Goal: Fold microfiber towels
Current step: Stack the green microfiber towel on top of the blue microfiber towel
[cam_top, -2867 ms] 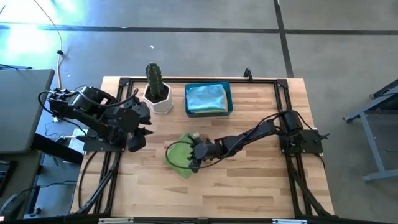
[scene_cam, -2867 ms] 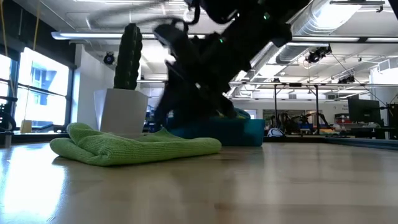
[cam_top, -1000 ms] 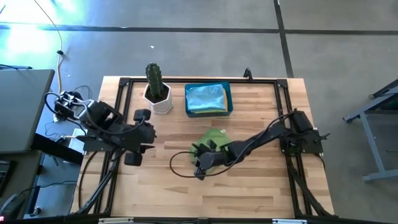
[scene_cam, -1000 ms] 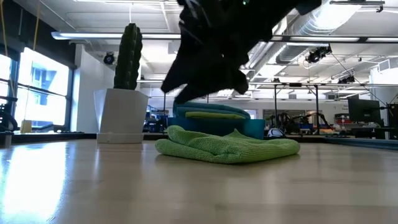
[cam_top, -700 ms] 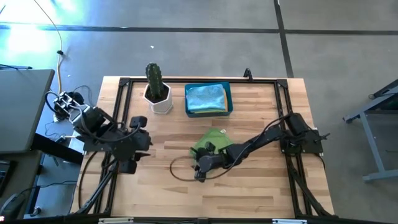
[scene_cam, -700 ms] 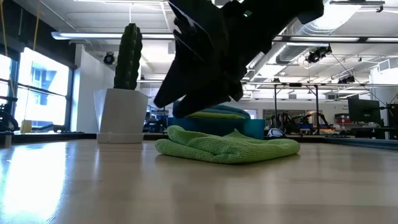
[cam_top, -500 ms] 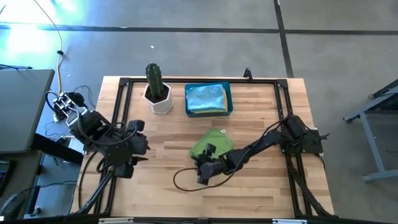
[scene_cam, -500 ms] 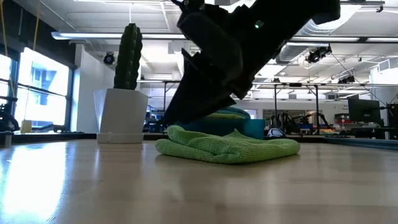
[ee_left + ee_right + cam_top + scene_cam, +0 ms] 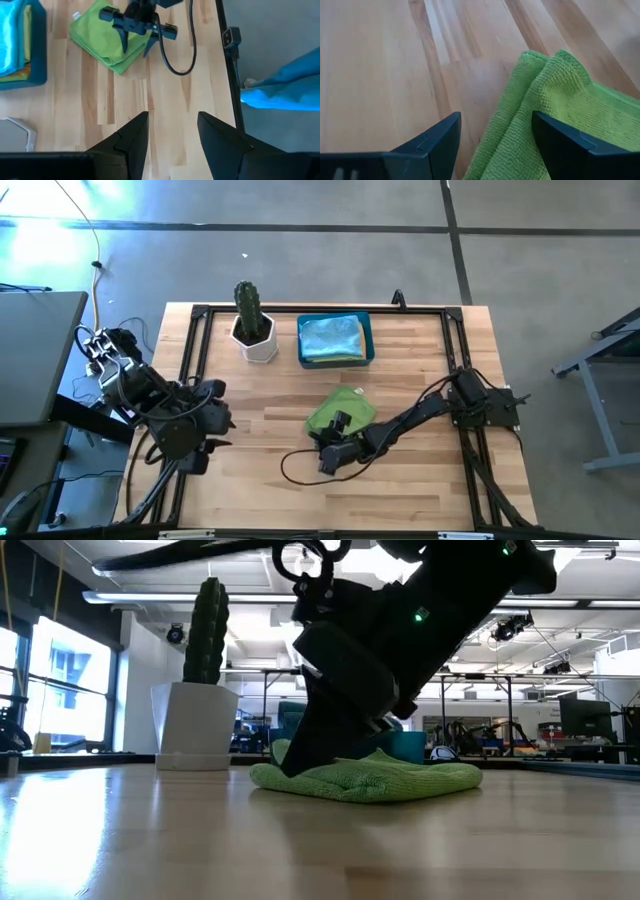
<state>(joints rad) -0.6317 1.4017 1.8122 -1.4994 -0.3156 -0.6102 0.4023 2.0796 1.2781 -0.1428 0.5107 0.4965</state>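
one lime green towel (image 9: 341,411) lies folded on the wooden table (image 9: 420,480), on the open boards just in front of the blue bin (image 9: 368,332); a pale tag shows at its corner in the left wrist view. the bin holds a light blue towel (image 9: 331,337) on top, with what looks like a sliver of orange under it in the left wrist view. the right gripper (image 9: 335,448) hovers low at the towel's edge on the side away from the bin, fingers spread wide and holding nothing; in the right wrist view the two fingers (image 9: 427,141) frame the layered green edge and bare wood. the left gripper (image 9: 207,442) sits well off to the side of the towel, inside the table frame (image 9: 190,360), fingers parted and empty. judgement: the fold looks done and the cloth released, so the next move is probably a lift into the bin or a retreat. risks: (1) the open fingers are very near the stacked edge; a sideways pull-away could catch the microfiber pile and drag the top layer open. (2) if the gripper closes on only the upper layer, the fold likely falls apart on lifting. (3) a black cable (image 9: 300,468) loops on the boards beside the right gripper, near the towel; arm motion could sweep it across the cloth. (4) the potted cactus (image 9: 251,320) stands just beside the bin, so a wide carry path could clip it. the towel is soft and will probably sag, so a grip across all layers seems safer.
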